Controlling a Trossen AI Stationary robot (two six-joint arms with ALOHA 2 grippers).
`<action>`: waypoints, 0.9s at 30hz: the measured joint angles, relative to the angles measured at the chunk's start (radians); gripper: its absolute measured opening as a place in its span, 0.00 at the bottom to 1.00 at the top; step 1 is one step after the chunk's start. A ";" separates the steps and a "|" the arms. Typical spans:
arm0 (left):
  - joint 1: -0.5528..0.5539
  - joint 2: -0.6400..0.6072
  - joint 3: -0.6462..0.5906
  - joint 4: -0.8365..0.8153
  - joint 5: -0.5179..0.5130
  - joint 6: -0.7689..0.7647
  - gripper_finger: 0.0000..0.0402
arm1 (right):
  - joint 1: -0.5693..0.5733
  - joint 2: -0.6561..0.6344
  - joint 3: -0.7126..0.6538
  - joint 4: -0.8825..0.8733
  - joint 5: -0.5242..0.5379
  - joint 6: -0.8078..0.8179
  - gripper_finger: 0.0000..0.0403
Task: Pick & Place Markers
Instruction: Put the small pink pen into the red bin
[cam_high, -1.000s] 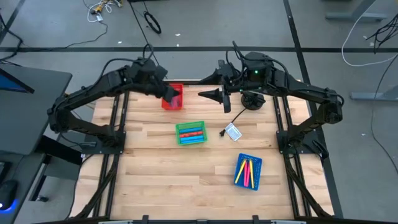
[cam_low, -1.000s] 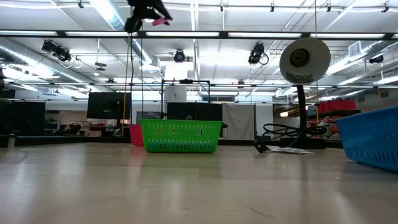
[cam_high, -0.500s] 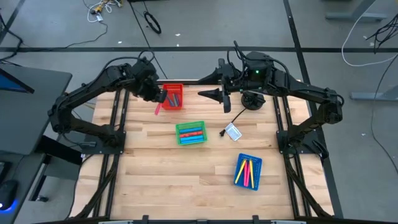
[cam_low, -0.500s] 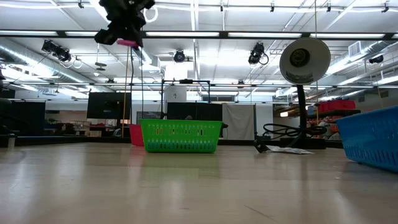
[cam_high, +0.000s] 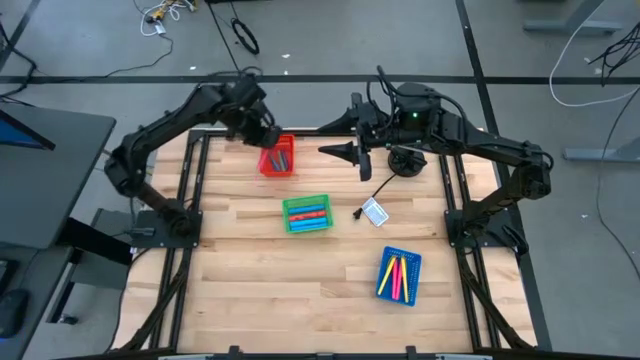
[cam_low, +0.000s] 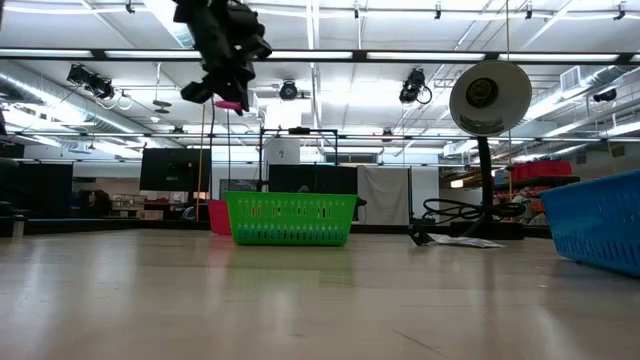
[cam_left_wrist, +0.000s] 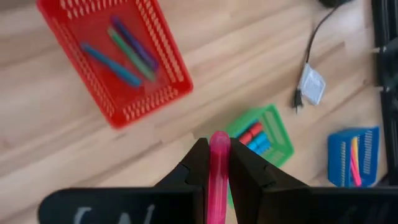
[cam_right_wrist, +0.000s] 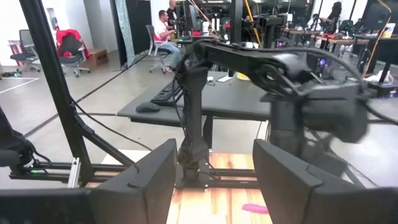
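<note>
My left gripper (cam_high: 266, 138) hangs above the far left of the table, at the far-left corner of the red tray (cam_high: 278, 158), shut on a pink marker (cam_left_wrist: 219, 163). The red tray (cam_left_wrist: 115, 59) holds a blue, a green and a purple marker lying flat. A green tray (cam_high: 306, 214) with red and blue markers sits mid-table. A blue tray (cam_high: 400, 275) with yellow and pink markers sits near right. My right gripper (cam_high: 338, 152) is open and level, high over the far middle. My left gripper pinches the pink marker between its two fingers (cam_left_wrist: 198, 163), and the marker lies along them. The marker's end (cam_left_wrist: 219, 138) sticks out just past the fingertips. The fingers slant steeply down. The marker is lifted clear (cam_low: 231, 103), high above the table.
A small white-and-blue card (cam_high: 375, 212) with a black cable lies right of the green tray. A round lamp on a stand (cam_low: 489, 98) is at the far right. Bare wood spreads over the near left. People sit at desks beyond the table.
My left gripper has sunk with the pink marker and tipped more steeply downward. It swung out to the left of the red tray, then back toward the tray's far-left corner. Its fingers stayed shut on the marker.
</note>
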 joint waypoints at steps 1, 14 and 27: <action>0.012 0.024 0.025 -0.001 0.004 0.006 0.10 | 0.000 -0.001 0.000 0.002 0.000 -0.004 0.52; 0.156 0.325 0.406 -0.157 -0.013 0.080 0.10 | 0.000 -0.005 0.000 0.002 0.000 -0.012 0.52; 0.149 0.415 0.299 -0.084 -0.081 0.079 0.10 | 0.000 -0.005 0.000 -0.001 0.000 -0.030 0.52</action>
